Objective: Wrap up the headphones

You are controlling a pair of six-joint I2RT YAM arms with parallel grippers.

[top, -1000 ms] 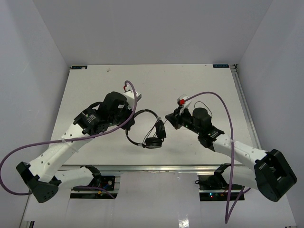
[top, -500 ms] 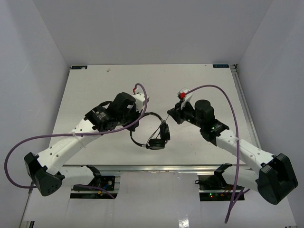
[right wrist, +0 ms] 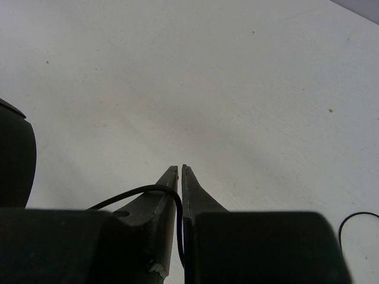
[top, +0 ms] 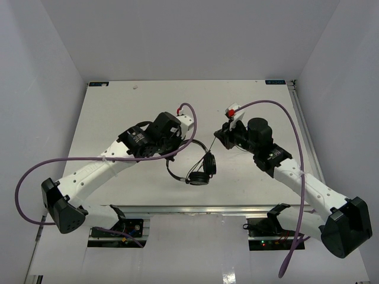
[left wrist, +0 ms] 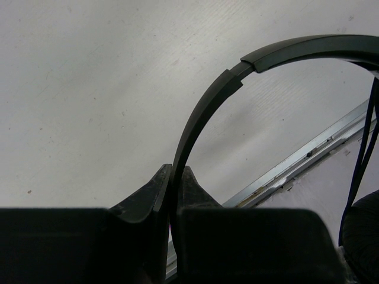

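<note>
The black headphones (top: 198,168) hang just above the white table near its front middle. Their thin headband (left wrist: 201,118) stands clamped between the fingers of my left gripper (top: 181,143) (left wrist: 175,170), which is shut on it. Both round earcups (top: 208,163) dangle below and to the right; one shows at the lower right of the left wrist view (left wrist: 362,236). The thin black cord (top: 212,145) runs taut from the earcups to my right gripper (top: 219,136) (right wrist: 180,168), shut on the cord (right wrist: 139,191). An earcup edge (right wrist: 13,157) shows at the left of the right wrist view.
The white table (top: 118,106) has a metal rail (top: 195,208) along its near edge, also in the left wrist view (left wrist: 296,165). Thick purple robot cables (top: 284,127) loop over both arms. A loose bit of cord (right wrist: 357,220) hangs from my right gripper. White walls enclose the sides.
My left gripper has carried the headphones to the right and slightly farther from the near edge. My right gripper has drawn back and away with the cord, pulling it straighter.
</note>
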